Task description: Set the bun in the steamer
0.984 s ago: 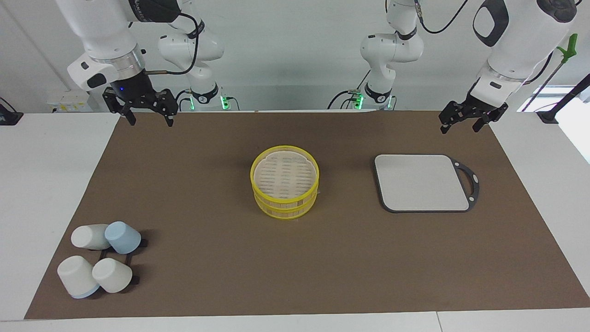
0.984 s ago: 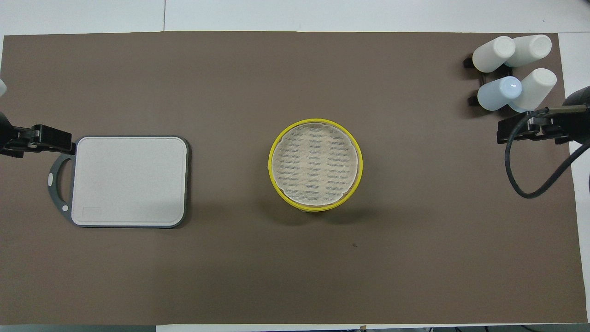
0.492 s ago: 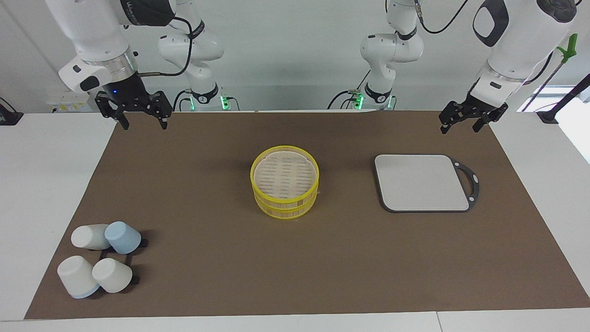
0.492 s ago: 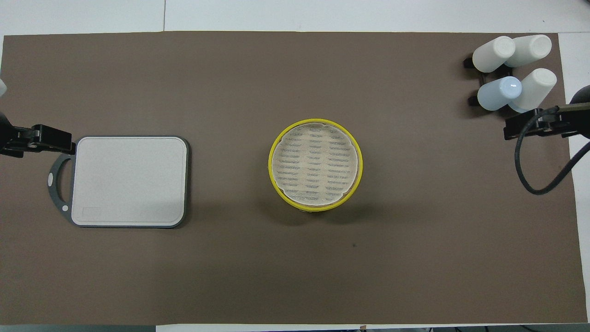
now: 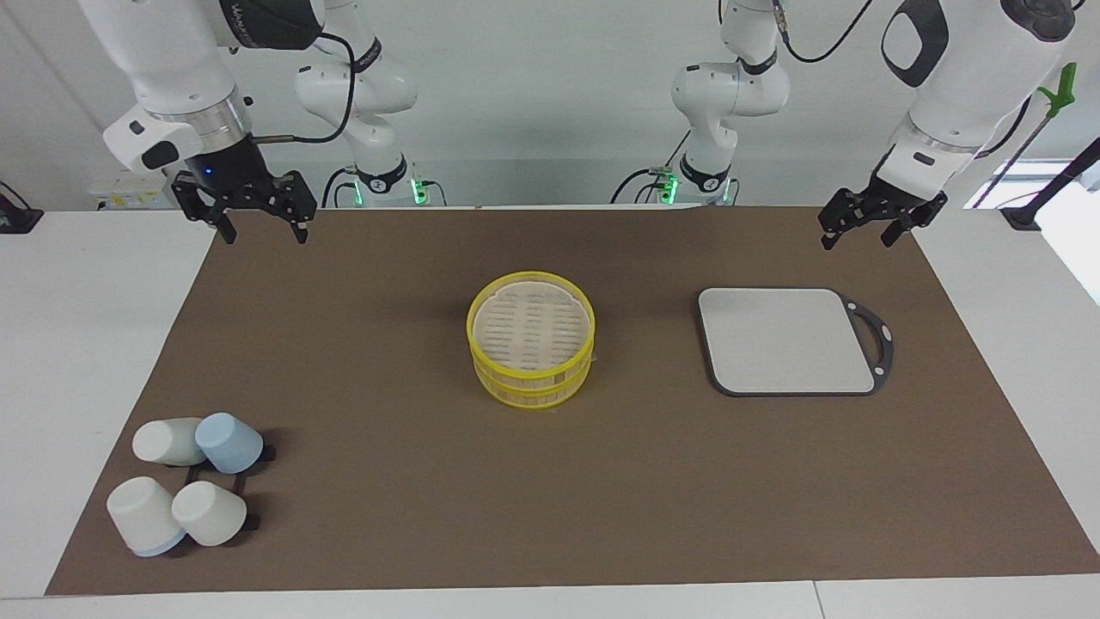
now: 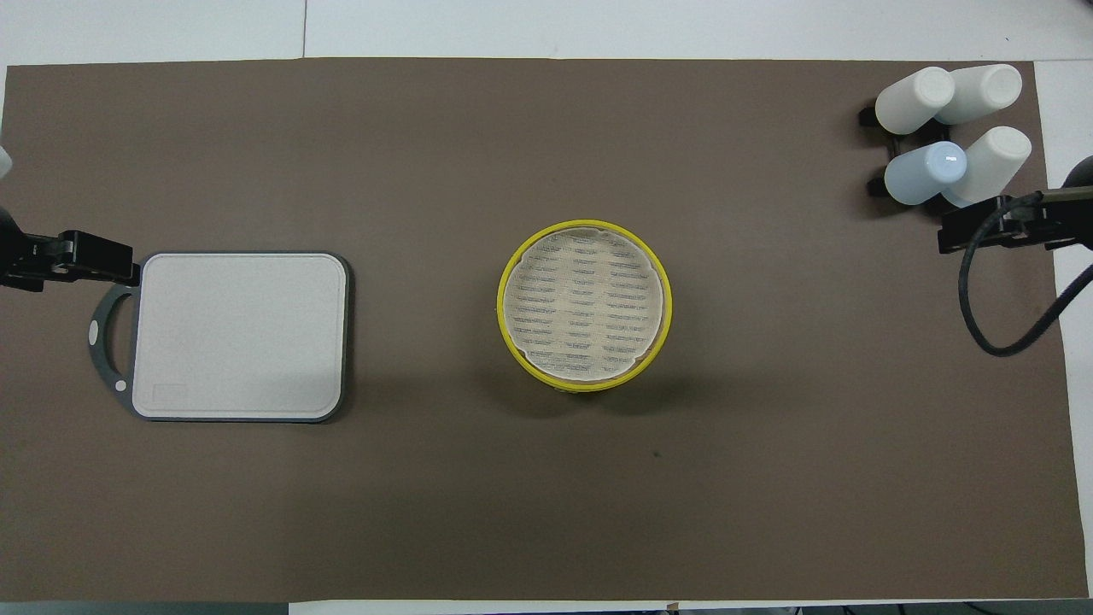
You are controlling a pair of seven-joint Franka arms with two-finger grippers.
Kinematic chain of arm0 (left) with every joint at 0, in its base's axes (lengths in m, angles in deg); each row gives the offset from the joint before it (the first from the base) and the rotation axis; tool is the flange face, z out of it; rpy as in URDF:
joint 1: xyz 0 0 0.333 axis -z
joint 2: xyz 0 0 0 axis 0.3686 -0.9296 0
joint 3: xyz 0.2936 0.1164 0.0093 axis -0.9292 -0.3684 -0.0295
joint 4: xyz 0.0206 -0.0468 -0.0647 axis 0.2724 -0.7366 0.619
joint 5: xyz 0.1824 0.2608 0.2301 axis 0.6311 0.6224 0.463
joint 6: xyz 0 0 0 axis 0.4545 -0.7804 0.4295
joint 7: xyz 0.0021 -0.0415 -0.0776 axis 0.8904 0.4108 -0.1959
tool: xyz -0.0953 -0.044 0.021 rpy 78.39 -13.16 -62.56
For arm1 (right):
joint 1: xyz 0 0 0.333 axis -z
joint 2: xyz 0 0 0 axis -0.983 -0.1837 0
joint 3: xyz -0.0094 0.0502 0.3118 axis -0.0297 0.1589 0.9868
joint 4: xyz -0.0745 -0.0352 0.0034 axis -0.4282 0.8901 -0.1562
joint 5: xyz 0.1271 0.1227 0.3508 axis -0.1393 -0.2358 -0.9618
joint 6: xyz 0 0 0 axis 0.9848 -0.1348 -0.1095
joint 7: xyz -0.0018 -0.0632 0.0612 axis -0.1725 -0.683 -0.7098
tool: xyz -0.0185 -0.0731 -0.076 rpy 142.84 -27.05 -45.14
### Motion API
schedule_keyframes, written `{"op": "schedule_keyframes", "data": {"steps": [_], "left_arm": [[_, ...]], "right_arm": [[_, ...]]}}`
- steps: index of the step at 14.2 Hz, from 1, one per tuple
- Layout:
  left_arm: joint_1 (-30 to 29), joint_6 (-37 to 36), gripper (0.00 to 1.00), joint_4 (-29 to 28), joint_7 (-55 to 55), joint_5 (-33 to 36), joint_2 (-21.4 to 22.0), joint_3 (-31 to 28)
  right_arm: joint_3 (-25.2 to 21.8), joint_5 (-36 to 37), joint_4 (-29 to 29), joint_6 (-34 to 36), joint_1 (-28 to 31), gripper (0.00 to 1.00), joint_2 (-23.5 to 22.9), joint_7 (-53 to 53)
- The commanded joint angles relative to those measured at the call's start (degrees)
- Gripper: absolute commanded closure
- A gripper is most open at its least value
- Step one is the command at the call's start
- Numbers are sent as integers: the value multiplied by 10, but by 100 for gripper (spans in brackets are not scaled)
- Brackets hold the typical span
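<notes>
The steamer (image 5: pixel 533 375) stands in the middle of the brown mat, round, two-tier, with yellow rims; its pale slotted top is bare. It also shows in the overhead view (image 6: pixel 585 309). No bun shows in either view. My right gripper (image 5: pixel 260 234) is open and empty, raised over the mat's corner at the right arm's end, near the robots. It shows at the edge of the overhead view (image 6: pixel 982 232). My left gripper (image 5: pixel 857 238) is open and empty, raised over the mat's edge near the grey board's handle; it also shows in the overhead view (image 6: pixel 90 256).
A grey rectangular board (image 5: pixel 786 340) with a black handle lies toward the left arm's end, also in the overhead view (image 6: pixel 239 333). Several white and blue cups (image 5: pixel 185 481) lie on a black rack at the right arm's end, farther from the robots (image 6: pixel 948 128).
My right gripper has moved a little outward toward the right arm's end of the table. The left arm, steamer, board and cups have not moved.
</notes>
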Motion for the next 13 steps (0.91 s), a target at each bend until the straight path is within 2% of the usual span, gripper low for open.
{"op": "schedule_keyframes", "data": {"steps": [1, 8, 13], "left_arm": [[6, 9, 0, -7, -6, 10, 6, -3], [6, 9, 0, -7, -4, 10, 6, -3], [6, 9, 0, -7, -4, 10, 6, -3]], "right_arm": [[-13, -9, -5, -10, -10, 0, 1, -11], [-34, -11, -4, -6, -10, 0, 0, -12], [-32, -19, -3, -5, -10, 0, 0, -12]]}}
